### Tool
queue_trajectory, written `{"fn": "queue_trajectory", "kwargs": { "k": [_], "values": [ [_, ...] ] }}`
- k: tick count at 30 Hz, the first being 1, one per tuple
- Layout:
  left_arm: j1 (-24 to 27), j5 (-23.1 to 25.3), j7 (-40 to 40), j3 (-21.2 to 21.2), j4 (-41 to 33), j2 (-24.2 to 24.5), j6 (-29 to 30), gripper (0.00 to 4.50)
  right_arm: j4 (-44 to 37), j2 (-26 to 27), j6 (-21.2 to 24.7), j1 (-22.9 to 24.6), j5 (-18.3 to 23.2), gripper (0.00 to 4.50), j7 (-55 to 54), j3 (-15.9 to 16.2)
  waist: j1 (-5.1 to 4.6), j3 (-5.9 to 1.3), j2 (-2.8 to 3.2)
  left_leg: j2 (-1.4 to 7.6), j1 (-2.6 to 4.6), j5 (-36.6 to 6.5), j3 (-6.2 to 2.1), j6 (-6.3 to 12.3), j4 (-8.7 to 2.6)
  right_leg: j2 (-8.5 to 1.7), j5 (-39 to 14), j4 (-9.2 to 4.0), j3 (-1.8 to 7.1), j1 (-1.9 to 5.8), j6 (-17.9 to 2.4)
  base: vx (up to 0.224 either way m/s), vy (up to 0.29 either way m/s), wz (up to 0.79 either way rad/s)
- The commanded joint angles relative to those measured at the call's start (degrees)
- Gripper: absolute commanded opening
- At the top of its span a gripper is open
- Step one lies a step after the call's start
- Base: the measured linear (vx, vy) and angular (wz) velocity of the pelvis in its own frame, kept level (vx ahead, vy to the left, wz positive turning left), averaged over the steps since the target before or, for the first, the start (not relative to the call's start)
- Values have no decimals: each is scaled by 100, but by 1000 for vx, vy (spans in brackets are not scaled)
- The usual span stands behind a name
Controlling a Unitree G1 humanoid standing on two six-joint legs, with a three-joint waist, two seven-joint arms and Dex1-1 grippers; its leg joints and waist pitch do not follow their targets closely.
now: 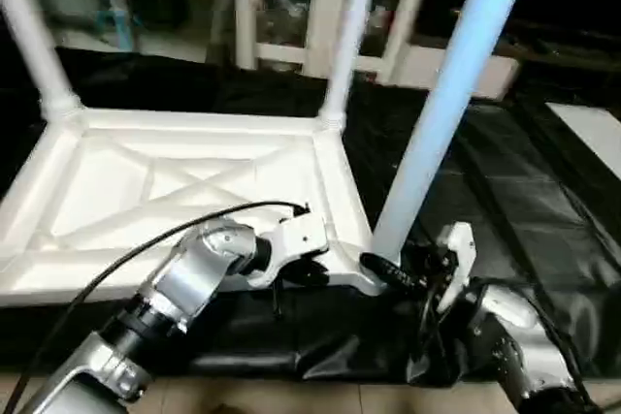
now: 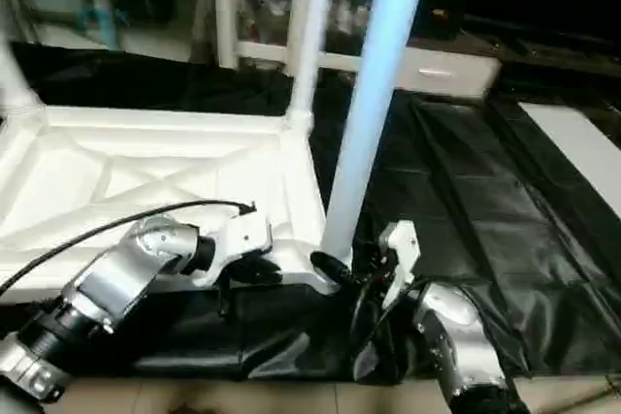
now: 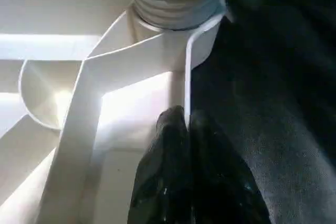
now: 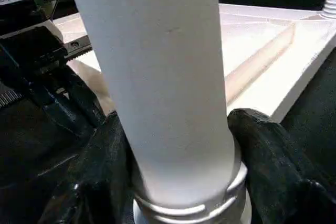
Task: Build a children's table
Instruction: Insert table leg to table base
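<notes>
With the left end effector pinching the tabletop's rim, the right end effector, clamped round the leg, should twist it upright into the corner socket.

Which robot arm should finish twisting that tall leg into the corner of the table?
The right one, probably. The right gripper already has its jaws around the bottom of the near leg, just above the corner socket. The left gripper is pinched shut on the table top's rim, steadying it.

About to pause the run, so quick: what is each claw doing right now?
Left claw: shut on the table top's rim.
Right claw: closed around the leg at its base.
</notes>
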Motion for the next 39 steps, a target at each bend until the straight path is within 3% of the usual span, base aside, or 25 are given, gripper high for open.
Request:
{"fn": "queue_trajectory", "kwargs": {
  "k": [1, 2, 3, 4, 5, 6, 8, 9, 10, 12, 13, 14, 16, 18, 20, 22, 23, 25, 28, 30, 31, 33, 39],
  "values": [
    [-34, -106, -130, -19, -163, -8, -81, 0, 745, -114, 247, 155, -243, 257, -562, -321, 84, -158, 182, 480, 21, -241, -762, -116, 210, -1268, -3365, -1042, 615, 108, -765, 71, 11, -50],
    [-36, -90, -106, -18, -134, -9, -113, 0, 717, -75, 347, 100, -90, 257, -604, -445, -1, -154, 254, 516, -373, -213, -750, -387, -426, -536, -2745, -726, 67, 372, -760, 57, 46, -35],
    [-37, -78, -87, -18, -108, -9, -142, 0, 701, -47, 412, 60, 17, 257, -630, -529, -90, -244, 309, 750, 15, -1675, -763, -529, -501, -297, -1824, -573, 90, 43, -773, 57, 46, -35],
    [-38, -71, -77, -18, -98, -10, -154, 0, 686, -39, 438, 43, 59, 257, -633, -559, -106, -269, 383, 726, 44, -2400, -738, -563, -557, -332, -1056, -545, 128, 84, -1055, 0, 0, 0],
    [-40, -32, -41, -26, -50, -3, -226, 0, 556, -22, 595, -38, 283, 257, -599, -689, -115, -267, 373, 715, 39, -2509, -703, -537, -571, -354, -898, -574, 148, 96, -1134, 0, 0, 0],
    [-42, 24, -1, -41, 7, 9, -306, 0, 340, -40, 837, -124, 575, 257, -469, -807, -104, -224, 356, 672, 42, -2774, -644, -423, -574, -416, -1401, -688, 195, 88, -1096, 0, 0, 0],
    [-46, 60, 21, -49, 50, 18, -360, 0, 182, -69, 1043, -180, 793, 256, -346, -878, -92, -221, 343, 649, 62, -2779, -617, -382, -567, -448, -1828, -760, 217, 86, -991, 0, 0, 0],
    [-50, 83, 32, -53, 80, 21, -394, 0, 90, -89, 1168, -210, 923, 256, -267, -916, -71, -255, 317, 649, 46, -2423, -592, -314, -561, -482, -1868, -774, 235, 116, -930, 0, 0, 0],
    [-57, 91, 39, -48, 109, 18, -413, 0, -42, -143, 1354, -243, 1095, 256, -169, -965, -49, -269, 320, 651, 19, -1942, -554, -222, -557, -477, -1620, -766, 254, 123, -929, 0, 0, 0],
    [-74, 110, 65, -26, 173, -4, -462, 0, -215, -267, 1678, -287, 1364, 256, 41, -1028, -19, -278, 344, 674, 27, -1440, -499, -117, -537, -440, -1078, -715, 257, 108, -1032, 0, 0, 0],
    [-78, 113, 71, -24, 183, -7, -471, 0, -229, -284, 1713, -289, 1389, 256, 72, -1031, -12, -283, 338, 682, 28, -1370, -479, -90, -532, -427, -946, -696, 255, 109, -1072, 0, 0, 0],
    [-84, 121, 86, -19, 203, -15, -488, 0, -242, -313, 1766, -290, 1422, 256, 129, -1033, 24, -278, 341, 682, 75, -1383, -417, -95, -519, -418, -875, -698, 259, 60, -1132, 0, 0, 0],
    [-98, 142, 133, -23, 253, -27, -535, 0, -228, -338, 1852, -272, 1402, 256, 263, -1026, 48, -313, 322, 671, 56, -1045, -366, -92, -483, -405, -471, -628, 254, 99, -1235, 25, -5, 3],
    [-90, 151, 172, -32, 293, -35, -596, 0, -279, -331, 1948, -234, 1455, 256, 293, -1039, 27, -333, 319, 658, -1, -681, -374, 11, -463, -394, 18, -555, 228, 147, -1291, 0, 0, 0],
    [-74, 149, 179, -31, 286, -35, -609, 0, -365, -336, 2049, -223, 1541, 256, 280, -1067, 24, -341, 316, 651, 0, -603, -371, 38, -449, -388, 124, -542, 225, 150, -1313, 0, 0, 0],
    [-40, 149, 187, -28, 271, -32, -635, 0, -554, -390, 2311, -221, 1717, 256, 280, -1122, 25, -377, 282, 643, 2, -171, -354, 241, -393, -375, 684, -478, 216, 168, -1440, 0, 0, 0],
    [-31, 151, 191, -27, 275, -32, -648, 0, -589, -413, 2380, -227, 1766, 256, 310, -1133, 33, -384, 293, 639, 1, -87, -352, 280, -381, -372, 780, -461, 213, 167, -1466, 0, 0, 0],
    [-10, 166, 218, -15, 295, -38, -723, 0, -710, -497, 2673, -259, 1969, 256, 411, -1207, 35, -356, 298, 642, -10, -239, -340, 338, -388, -379, 604, -489, 210, 154, -1487, 0, 0, 0],
    [-12, 122, 321, 85, 360, -119, -805, 0, -965, -655, 3294, -326, 2401, 256, 606, -1369, 39, -338, 300, 659, 1, -556, -351, 245, -418, -382, 139, -539, 216, 166, -1416, 0, 0, 0],
    [-22, 92, 331, 116, 368, -145, -790, 44, -1112, -745, 3625, -347, 2630, 256, 718, -1436, 51, -333, 295, 666, 3, -691, -353, 144, -428, -399, -118, -565, 220, 160, -1331, 0, 0, 0],
    [-36, 85, 323, 120, 372, -149, -767, 44, -1278, -864, 4013, -356, 2891, 256, 857, -1487, 43, -329, 281, 658, -4, -700, -357, 123, -430, -393, -190, -572, 218, 164, -1298, 0, 0, 0],
    [-39, 77, 288, 112, 363, -140, -721, 66, -1376, -931, 4282, -387, 3112, 256, 878, -1557, 49, -337, 273, 660, -9, -623, -356, 119, -420, -399, -155, -565, 222, 159, -1267, 0, 0, 0],
    [-45, -23, 372, 261, 357, -183, -718, 112, -1534, -971, 4493, -435, 3145, 256, 828, -1536, 62, -359, 258, 644, -21, -335, -345, 123, -385, -398, 103, -520, 208, 156, -1323, 0, 0, 0]
  ]
}}
